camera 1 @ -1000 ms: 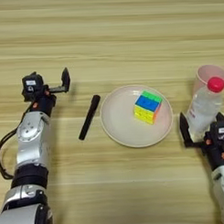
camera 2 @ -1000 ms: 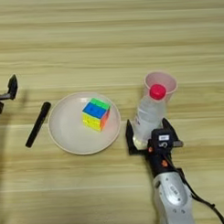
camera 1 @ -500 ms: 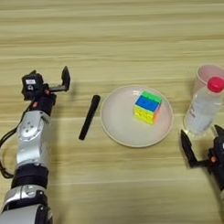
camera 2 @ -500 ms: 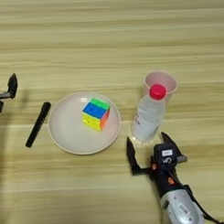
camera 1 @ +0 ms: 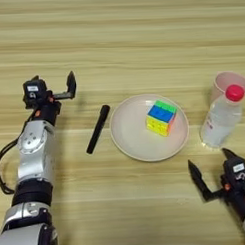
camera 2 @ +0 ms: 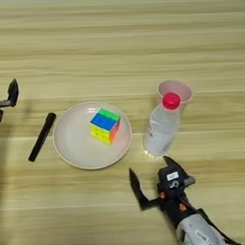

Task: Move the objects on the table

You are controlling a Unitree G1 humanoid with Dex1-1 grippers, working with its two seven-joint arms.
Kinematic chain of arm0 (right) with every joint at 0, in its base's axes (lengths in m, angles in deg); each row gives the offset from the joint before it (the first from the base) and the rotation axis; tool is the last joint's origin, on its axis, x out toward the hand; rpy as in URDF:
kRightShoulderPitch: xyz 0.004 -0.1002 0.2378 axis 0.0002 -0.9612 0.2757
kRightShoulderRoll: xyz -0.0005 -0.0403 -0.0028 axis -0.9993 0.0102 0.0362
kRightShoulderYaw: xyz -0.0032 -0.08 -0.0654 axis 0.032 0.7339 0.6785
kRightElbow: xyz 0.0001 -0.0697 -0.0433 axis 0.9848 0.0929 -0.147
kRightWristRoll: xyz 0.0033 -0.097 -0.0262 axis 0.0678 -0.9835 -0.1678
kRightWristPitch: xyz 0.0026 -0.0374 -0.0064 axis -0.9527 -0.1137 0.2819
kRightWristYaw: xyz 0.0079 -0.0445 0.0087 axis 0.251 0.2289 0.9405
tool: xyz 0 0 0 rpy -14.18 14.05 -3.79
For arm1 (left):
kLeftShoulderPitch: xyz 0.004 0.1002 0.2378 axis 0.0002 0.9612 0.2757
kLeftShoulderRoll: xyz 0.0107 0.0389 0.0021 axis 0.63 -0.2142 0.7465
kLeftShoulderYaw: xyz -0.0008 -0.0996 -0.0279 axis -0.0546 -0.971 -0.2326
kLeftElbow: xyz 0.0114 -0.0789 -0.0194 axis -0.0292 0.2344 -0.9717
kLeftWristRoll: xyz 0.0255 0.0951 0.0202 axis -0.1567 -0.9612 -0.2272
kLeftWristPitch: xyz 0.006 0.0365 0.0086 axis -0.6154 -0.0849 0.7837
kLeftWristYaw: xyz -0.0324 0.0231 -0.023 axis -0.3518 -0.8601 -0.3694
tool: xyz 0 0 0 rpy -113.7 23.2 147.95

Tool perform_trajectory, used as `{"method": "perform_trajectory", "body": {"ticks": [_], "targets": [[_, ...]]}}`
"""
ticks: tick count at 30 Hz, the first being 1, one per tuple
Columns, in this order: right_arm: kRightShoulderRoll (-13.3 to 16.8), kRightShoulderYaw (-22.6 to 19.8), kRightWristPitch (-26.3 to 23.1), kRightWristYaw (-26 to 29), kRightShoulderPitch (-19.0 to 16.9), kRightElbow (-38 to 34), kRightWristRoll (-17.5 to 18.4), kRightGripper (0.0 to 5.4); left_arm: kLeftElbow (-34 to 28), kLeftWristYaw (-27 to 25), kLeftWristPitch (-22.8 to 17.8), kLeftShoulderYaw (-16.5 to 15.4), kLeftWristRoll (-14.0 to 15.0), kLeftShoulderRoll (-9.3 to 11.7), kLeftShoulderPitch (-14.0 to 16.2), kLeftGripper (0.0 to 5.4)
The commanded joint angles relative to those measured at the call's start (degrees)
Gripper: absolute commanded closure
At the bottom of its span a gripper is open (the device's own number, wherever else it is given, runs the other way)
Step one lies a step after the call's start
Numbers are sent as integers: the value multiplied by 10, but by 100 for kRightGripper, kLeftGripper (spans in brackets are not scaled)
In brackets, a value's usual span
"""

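Right gripper (camera 2: 150,186) fingers spread, empty, near side of bottle (camera 2: 161,125); bottle upright, just in front of cup (camera 2: 174,93), right of plate (camera 2: 70,144); off-centre reach could tip it into cup; left gripper (camera 1: 52,84) apart, idle far left.

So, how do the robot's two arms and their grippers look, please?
Both arms have rounded silver-grey shells with black joints. The left gripper and right gripper are black, each with two thin pointed black fingers, small orange-red details and a white label on the block. A black cable loops beside the left arm.
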Motion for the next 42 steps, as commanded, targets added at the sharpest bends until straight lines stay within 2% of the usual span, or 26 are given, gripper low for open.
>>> {"method": "perform_trajectory", "body": {"ticks": [1,8,14,22,24,28,33,42], "targets": [[17,25,-19,30,-21,-16,8,1,-6,3,-3,1,-7,2,-2,0],[33,36,-18,65,-41,-73,41,1,0,4,-3,4,-12,2,0,0],[40,34,-7,73,-45,-117,59,1,0,4,-4,6,-11,2,-1,0],[29,31,-13,53,5,-148,62,1,0,3,-5,16,-15,-2,-3,0],[29,36,-15,55,12,-153,64,1,-1,3,0,22,-23,1,-1,0],[21,37,-10,41,34,-146,49,1,-8,-4,12,32,-34,3,6,0],[3,44,-3,1,94,-98,-6,1,-18,-16,22,44,-37,-3,11,0],[-24,65,-3,-24,169,-29,-45,1,-30,-16,19,49,-34,-4,19,0]]}}
